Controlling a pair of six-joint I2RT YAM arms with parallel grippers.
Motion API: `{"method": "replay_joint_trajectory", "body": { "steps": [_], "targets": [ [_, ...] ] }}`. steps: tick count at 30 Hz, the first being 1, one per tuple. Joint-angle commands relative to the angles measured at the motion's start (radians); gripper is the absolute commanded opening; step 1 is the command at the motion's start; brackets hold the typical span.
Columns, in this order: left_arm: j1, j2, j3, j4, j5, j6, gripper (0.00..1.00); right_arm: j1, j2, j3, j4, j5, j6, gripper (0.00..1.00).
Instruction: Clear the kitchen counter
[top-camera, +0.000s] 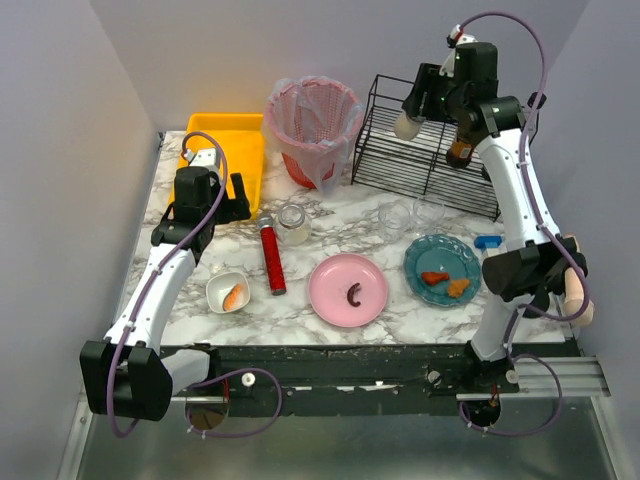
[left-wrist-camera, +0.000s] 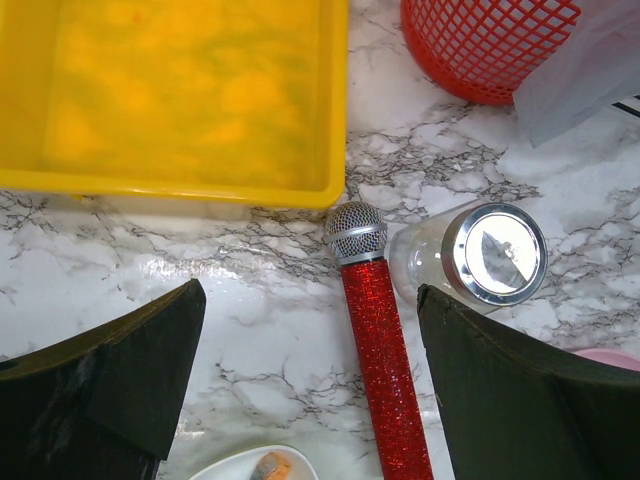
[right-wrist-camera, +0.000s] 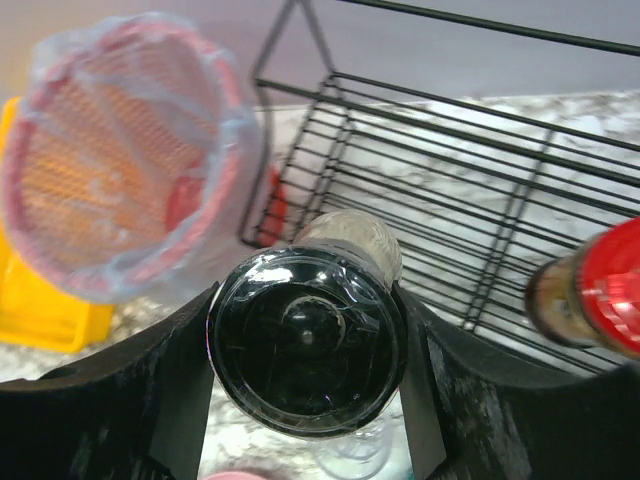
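Nearest the arm bases, along the front of the marbled bench (top-camera: 330, 330), sit a small white bowl (top-camera: 228, 292) with an orange scrap, a pink plate (top-camera: 347, 290) carrying a dark curled piece, and a teal plate (top-camera: 442, 268) with 2 orange bits. A red glitter microphone (left-wrist-camera: 378, 350) lies between the bowl and the pink plate, its mesh head pointing away from the bases and just short of the yellow tray (left-wrist-camera: 190, 95). A clear jar with a metal lid (left-wrist-camera: 495, 253) rests just beside the microphone's head. The left tool (left-wrist-camera: 310, 390) hovers above this spot with its fingers spread wide around the microphone and jar, touching neither. Farther on stand 2 clear glasses (top-camera: 394, 220) and a small blue item (top-camera: 487, 241) by the right arm. At the back are the tray, a red mesh bin (top-camera: 313, 125) lined with a clear bag, and a black wire rack (top-camera: 425, 150) with a brown red-capped bottle (right-wrist-camera: 595, 290) on it. The right tool (right-wrist-camera: 305, 345) is raised over the rack, clamped on a clear black-lidded container (right-wrist-camera: 307, 340), with the bin just to its left.
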Motion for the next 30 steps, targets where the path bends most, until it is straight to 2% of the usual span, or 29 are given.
{"method": "replay_joint_trajectory", "body": {
  "steps": [1, 9, 20, 25, 27, 30],
  "targets": [
    [0.006, -0.002, 0.017, -0.006, 0.013, -0.007, 0.99, -0.076, 0.063, 0.057, -0.029, -0.020, -0.001, 0.29],
    [0.008, -0.005, 0.017, -0.006, 0.013, -0.006, 0.99, -0.148, 0.103, 0.060, -0.021, -0.016, -0.007, 0.28],
    [0.010, -0.003, 0.018, -0.009, 0.037, -0.006, 0.99, -0.151, 0.181, 0.055, -0.024, 0.000, -0.025, 0.28],
    [0.006, 0.000, 0.020, -0.009, 0.042, -0.006, 0.99, -0.151, 0.195, 0.049, -0.018, 0.055, -0.033, 0.29],
    [0.008, 0.000, 0.018, -0.009, 0.044, -0.007, 0.99, -0.151, 0.201, 0.051, -0.017, 0.057, -0.034, 0.35],
    [0.008, 0.000, 0.020, -0.010, 0.041, -0.007, 0.99, -0.151, 0.205, 0.049, -0.017, 0.053, -0.034, 0.56]
  ]
}}
